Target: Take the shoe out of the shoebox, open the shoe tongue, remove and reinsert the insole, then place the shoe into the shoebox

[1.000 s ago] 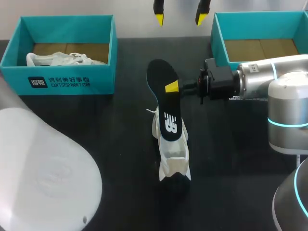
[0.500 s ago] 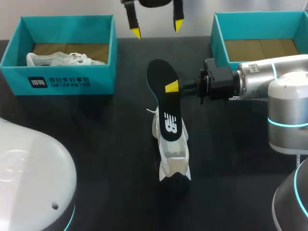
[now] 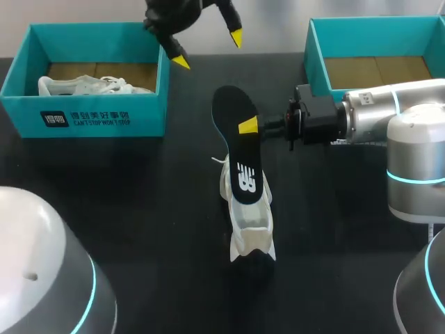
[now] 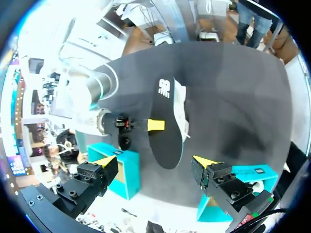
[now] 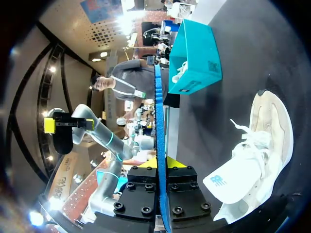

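Leftward along the far edge of the table (image 3: 139, 209) the left gripper (image 3: 208, 49) has swung, its fingers spread wide and touching nothing; the insole (image 3: 235, 139) lies ahead of them, pinched edgewise between the right gripper's (image 3: 248, 126) fingers; its near end hangs over the white shoe (image 3: 250, 226) on the table.

Raised insole (image 3: 235, 136) directly above shoe (image 3: 252, 233)

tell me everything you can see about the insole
The insole is thin and flat, black on top with a white logo near one end and a teal edge, foam-like in look. It is out of the shoe, its logo end over that white shoe. The right hand is shut on its side edge. Whether it touches the shoe cannot be told.
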Robot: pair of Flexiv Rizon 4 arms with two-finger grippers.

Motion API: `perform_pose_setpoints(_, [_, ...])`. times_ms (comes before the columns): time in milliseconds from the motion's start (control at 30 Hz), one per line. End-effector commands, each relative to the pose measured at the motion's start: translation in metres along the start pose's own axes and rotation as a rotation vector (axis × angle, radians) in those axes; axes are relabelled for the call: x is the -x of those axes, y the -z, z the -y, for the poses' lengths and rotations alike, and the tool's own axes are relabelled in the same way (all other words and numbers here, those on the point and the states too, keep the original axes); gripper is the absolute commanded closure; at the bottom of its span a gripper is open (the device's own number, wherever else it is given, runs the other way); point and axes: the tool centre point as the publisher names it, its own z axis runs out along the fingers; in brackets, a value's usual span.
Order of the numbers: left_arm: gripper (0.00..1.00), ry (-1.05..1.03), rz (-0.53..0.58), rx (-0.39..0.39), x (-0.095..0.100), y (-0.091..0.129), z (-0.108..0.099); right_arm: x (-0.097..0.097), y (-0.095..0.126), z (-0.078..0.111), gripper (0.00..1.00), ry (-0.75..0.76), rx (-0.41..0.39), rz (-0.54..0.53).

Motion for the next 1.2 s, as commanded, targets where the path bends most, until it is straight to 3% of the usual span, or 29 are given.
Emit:
perform_pose_setpoints(33, [0.0, -0.002, 0.486, 0.006, -0.007, -0.002, 0.003, 0.0, -0.002, 0.0, 1.0, -0.001, 0.001, 0.002])
perform_pose_setpoints(233, [0.0, -0.002, 0.486, 0.006, -0.007, -0.002, 0.003, 0.0, -0.002, 0.0, 1.0, -0.001, 0.001, 0.002])
perform_pose_setpoints(300, [0.0, -0.007, 0.526, -0.003, -0.015, -0.008, 0.001, 0.0, -0.002, 0.0, 1.0, -0.001, 0.001, 0.002])
perform_pose_setpoints(500, [0.0, 0.033, 0.684, -0.011, -0.049, -0.023, -0.009, 0.0, -0.002, 0.0, 1.0, -0.001, 0.001, 0.002])
perform_pose_setpoints(600, [0.0, 0.044, 0.809, -0.039, -0.067, -0.029, -0.006, 0.0, -0.002, 0.0, 1.0, -0.001, 0.001, 0.002])
perform_pose_setpoints(733, [0.0, 0.064, 0.972, -0.02, -0.08, -0.035, 0.001, 0.0, -0.002, 0.0, 1.0, -0.001, 0.001, 0.002])
perform_pose_setpoints(1200, [0.0, 0.115, 0.943, -0.011, -0.087, -0.035, 0.004, 0.0, -0.002, 0.0, 1.0, -0.001, 0.001, 0.002])
